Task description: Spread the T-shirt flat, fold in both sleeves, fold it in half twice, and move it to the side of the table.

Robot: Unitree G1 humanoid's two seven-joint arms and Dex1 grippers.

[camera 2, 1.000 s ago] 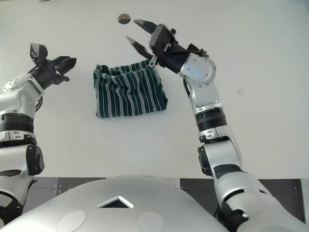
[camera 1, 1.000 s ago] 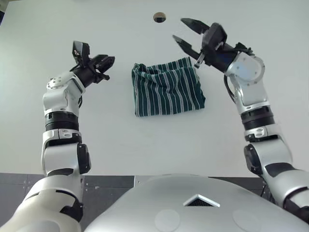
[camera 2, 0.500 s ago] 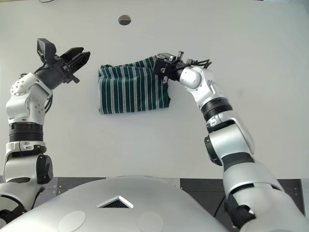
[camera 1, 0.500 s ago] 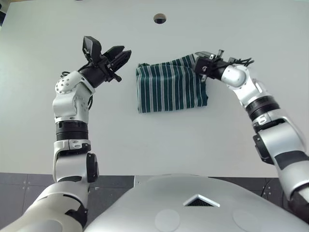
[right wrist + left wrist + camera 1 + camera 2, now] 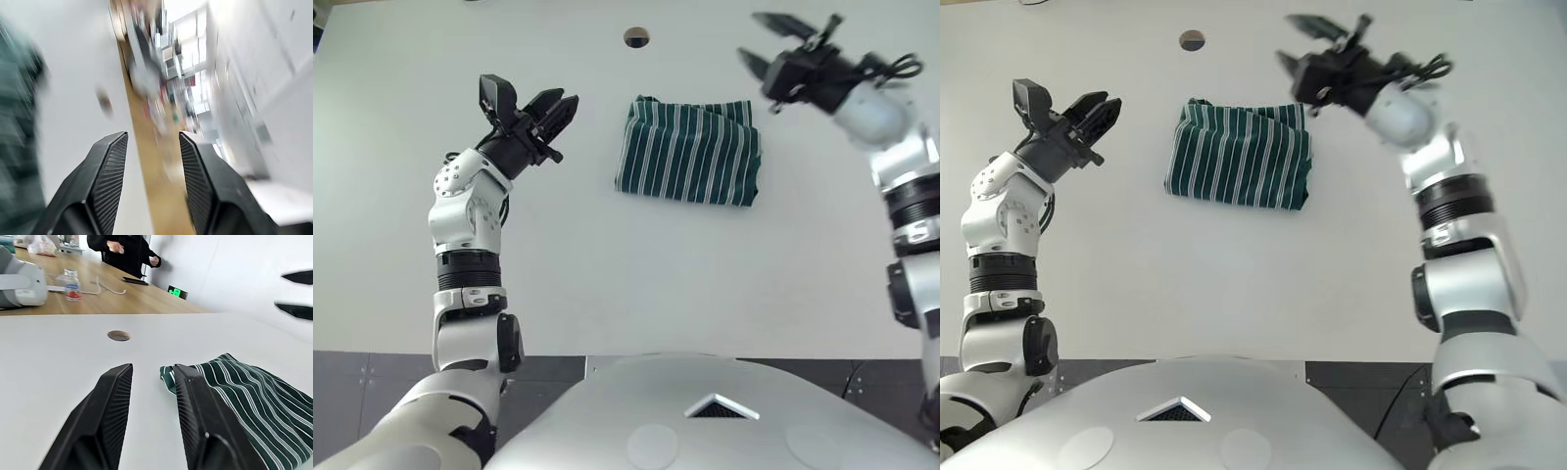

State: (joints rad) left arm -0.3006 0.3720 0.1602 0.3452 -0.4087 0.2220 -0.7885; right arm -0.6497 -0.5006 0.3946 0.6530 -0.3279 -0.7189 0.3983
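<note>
Head camera, left eye: my left arm stands with the forearm upright and the wrist bent forward. The left gripper [image 5: 560, 101] hangs above the table [image 5: 607, 274], its two fingers parted and holding nothing. My right arm is raised high on the right side. The right gripper [image 5: 751, 37] points toward the middle of the table, and its jaws are spread wide around nothing.

The T-shirt [image 5: 690, 150] lies folded into a compact striped rectangle between the two grippers, touching neither. White tabletop shows on every side of it. It is well apart from the near table edge, and a round hole [image 5: 636, 37] in the top sits just beyond its far left corner.

Head camera, right eye: same layout. The right forearm and its cable cross above the table to the right of the T-shirt.

Left wrist camera: both ribbed fingers [image 5: 115, 401] stand apart above the white surface. The nearest corner of the T-shirt lies just past the fingertips and the hole farther off. A wooden desk [image 5: 102, 301] stands beyond the table's far edge. The frame edge cuts off the T-shirt's right side.

Right wrist camera: the fingers [image 5: 110, 171] are parted. The rest is heavily smeared. I can make out the T-shirt as a green streak at one edge, but I cannot judge its distance.
</note>
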